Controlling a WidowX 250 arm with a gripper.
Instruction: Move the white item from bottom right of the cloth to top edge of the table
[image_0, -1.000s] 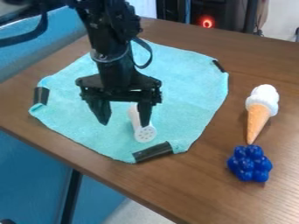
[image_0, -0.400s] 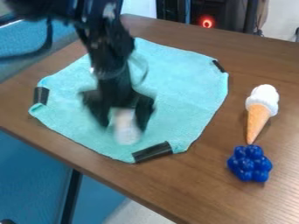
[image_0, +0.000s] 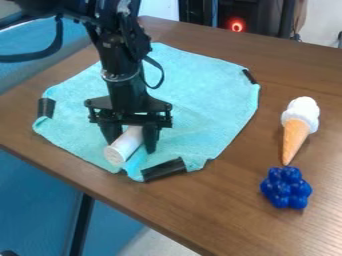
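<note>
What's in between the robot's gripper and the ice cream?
From the gripper to the ice cream, the camera view shows blue-green cloth, then bare brown table.

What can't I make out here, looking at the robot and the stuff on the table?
All in the camera view:
- White item: its far end, hidden behind the gripper.
- Cloth: the patch behind the gripper and under the white item.
- Arm: its upper part, cut off by the top edge.
- Table: its right side, cut off by the right edge.
- Red glow: its source, too small and blurred.
</note>
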